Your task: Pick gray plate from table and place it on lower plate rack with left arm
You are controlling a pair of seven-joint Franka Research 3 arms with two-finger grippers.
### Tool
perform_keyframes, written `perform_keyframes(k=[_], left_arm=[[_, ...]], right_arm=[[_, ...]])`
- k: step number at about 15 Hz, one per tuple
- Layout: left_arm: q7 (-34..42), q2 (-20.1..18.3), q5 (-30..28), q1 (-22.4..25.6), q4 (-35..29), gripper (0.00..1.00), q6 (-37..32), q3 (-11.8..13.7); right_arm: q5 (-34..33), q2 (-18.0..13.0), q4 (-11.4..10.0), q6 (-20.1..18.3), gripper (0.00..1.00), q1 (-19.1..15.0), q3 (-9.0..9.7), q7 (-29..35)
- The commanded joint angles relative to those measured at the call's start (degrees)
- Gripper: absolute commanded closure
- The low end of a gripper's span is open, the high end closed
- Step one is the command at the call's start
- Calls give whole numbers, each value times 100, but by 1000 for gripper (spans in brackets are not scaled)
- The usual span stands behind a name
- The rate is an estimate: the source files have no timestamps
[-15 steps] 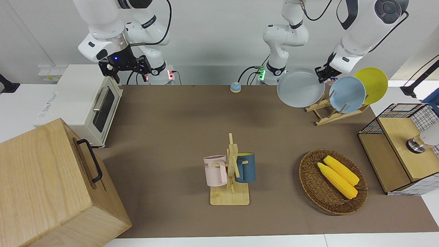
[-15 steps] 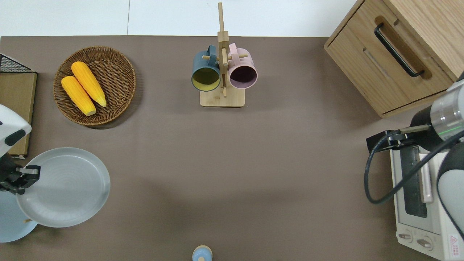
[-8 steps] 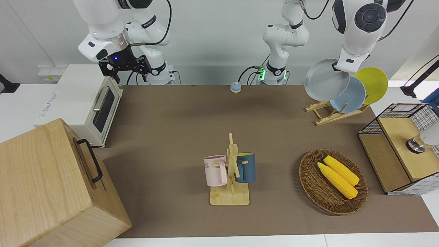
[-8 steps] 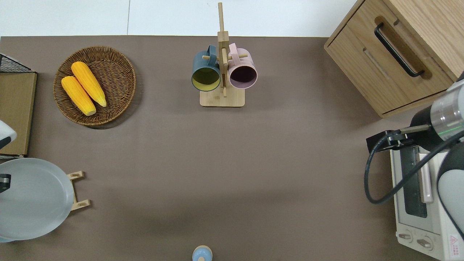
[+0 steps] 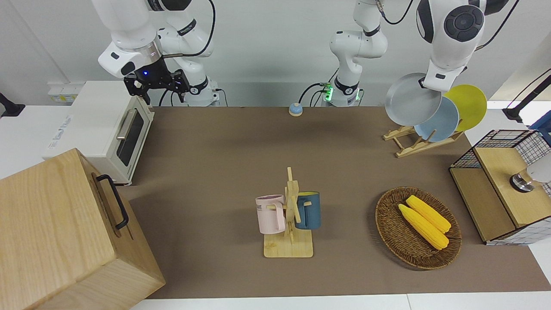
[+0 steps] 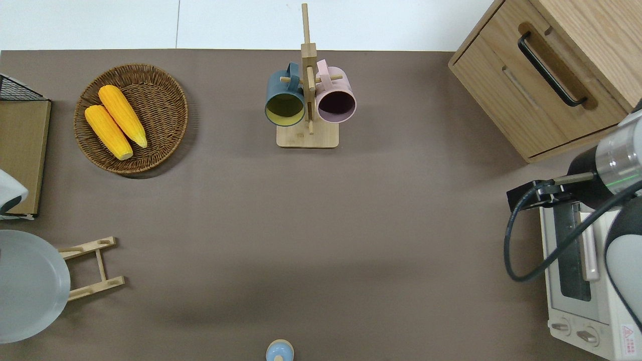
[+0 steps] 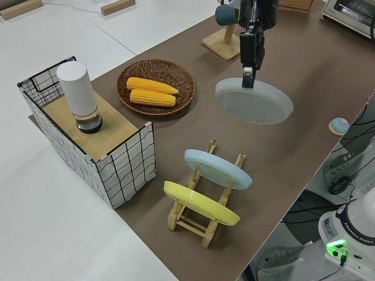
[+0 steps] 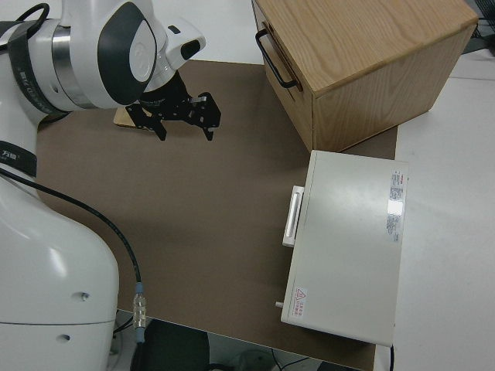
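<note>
My left gripper (image 7: 249, 77) is shut on the rim of the gray plate (image 7: 258, 104) and holds it in the air, tilted. In the overhead view the gray plate (image 6: 25, 286) is over the end of the lower plate rack (image 6: 95, 265) toward the left arm's end of the table (image 5: 215, 150). In the front view the gray plate (image 5: 412, 98) overlaps the sky-blue plate (image 5: 443, 122), which stands on the rack (image 5: 413, 144) with a yellow plate (image 5: 469, 103). The right gripper (image 8: 183, 124) is open and parked.
A wicker basket (image 5: 394, 241) with two corn cobs and a wire crate (image 5: 495, 172) stand near the rack. A mug tree (image 5: 288, 249) with two mugs stands mid-table. A toaster oven (image 5: 103, 125) and a wooden cabinet (image 5: 64, 232) are at the right arm's end.
My left gripper has carried the gray plate toward the left arm's end of the table, over the rack, and turned it more upright. The right arm has not moved.
</note>
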Motion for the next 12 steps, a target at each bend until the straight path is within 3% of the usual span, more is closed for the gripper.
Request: perform_keyframes(k=[1,12], left_arm=[[-114,-12,443,-49,-407,1000,142,13],[-1616,181,514,-75,-1436,1000,968,13]], right_arm=[[-37,-12,41,-70,17,-132,113,68],[-37,-12,41,-62,17,-132,121,68]])
